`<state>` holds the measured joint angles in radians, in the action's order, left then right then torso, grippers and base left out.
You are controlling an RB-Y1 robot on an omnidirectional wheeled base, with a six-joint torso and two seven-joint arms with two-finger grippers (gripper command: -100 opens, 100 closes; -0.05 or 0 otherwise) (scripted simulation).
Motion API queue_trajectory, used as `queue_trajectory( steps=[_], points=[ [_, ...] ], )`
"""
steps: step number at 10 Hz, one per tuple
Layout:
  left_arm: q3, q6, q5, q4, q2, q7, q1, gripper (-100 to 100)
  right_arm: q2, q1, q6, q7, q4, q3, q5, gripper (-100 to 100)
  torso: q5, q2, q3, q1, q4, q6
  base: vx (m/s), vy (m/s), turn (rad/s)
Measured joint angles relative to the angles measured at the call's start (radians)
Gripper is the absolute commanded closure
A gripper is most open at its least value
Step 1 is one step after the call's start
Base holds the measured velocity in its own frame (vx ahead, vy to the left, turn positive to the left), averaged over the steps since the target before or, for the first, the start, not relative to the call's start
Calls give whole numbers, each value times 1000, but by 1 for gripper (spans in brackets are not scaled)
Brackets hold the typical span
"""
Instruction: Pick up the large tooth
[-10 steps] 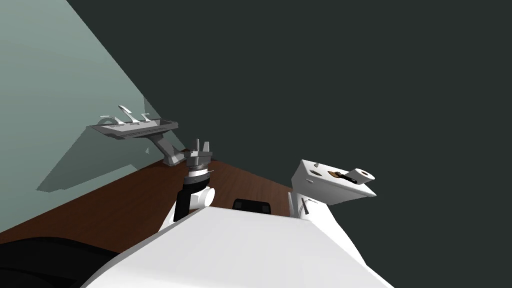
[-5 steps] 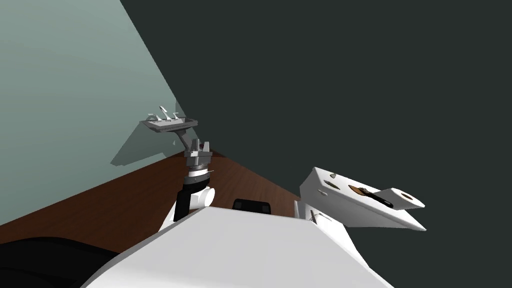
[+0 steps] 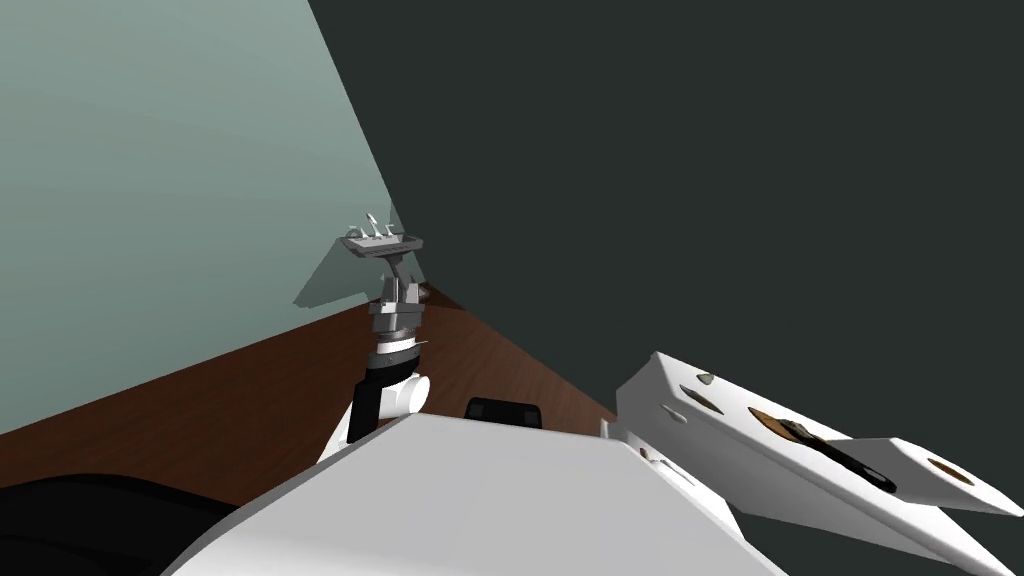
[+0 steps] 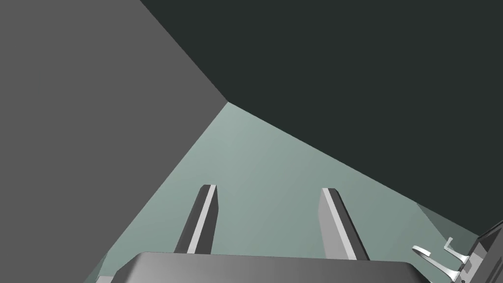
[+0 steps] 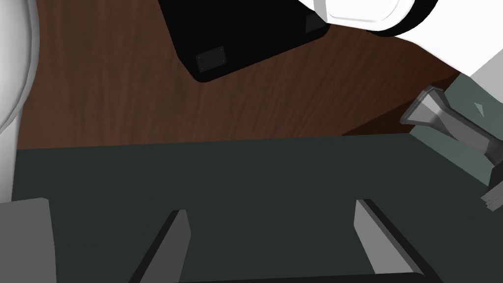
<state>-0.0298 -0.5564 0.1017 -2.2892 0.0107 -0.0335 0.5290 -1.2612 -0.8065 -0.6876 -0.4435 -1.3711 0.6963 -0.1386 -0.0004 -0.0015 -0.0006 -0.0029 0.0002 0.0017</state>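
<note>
A white counter juts in at the lower right of the head view. On it lie two small pale grey pieces, brown discs and a black-handled item; I cannot tell which is the tooth. My left gripper is raised in front of my chest, well left of the counter. In the left wrist view the left gripper stands open with nothing between its fingers. My right gripper is wide open and empty, pointing down at the floor.
A grey pedestal sink with taps stands in the corner where the pale green wall meets the dark wall; its pedestal also appears past my right hand. The floor is dark wood. The black block above it is part of my own base.
My whole view has swung: the sink has drifted right and shrunk, and the white counter has grown toward the lower right. My left arm holds the same pose.
</note>
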Motion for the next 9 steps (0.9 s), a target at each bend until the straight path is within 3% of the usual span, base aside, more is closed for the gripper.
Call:
queue_trajectory(
  steps=[2, 6, 9],
  points=[
    [0, 0, 0, 0, 0, 0, 0, 0, -10, 2, -14, -4, 35, 7, 0, -100, 0, 1, 0, 0, 0, 1, 1, 8, 133],
    [0, 0, 0, 0, 0, 0, 0, 0, -97, 1, -38, -45, 146, 61, -19, -100, 0, 0, 0, -1, 0, 1, 0, 4, 271],
    [0, 0, 0, 0, 0, 0, 0, 0, -192, -22, -65, -81, 222, 91, -50, -100, 0, 0, 0, -1, 0, 0, -5, -6, 203]
  ],
)
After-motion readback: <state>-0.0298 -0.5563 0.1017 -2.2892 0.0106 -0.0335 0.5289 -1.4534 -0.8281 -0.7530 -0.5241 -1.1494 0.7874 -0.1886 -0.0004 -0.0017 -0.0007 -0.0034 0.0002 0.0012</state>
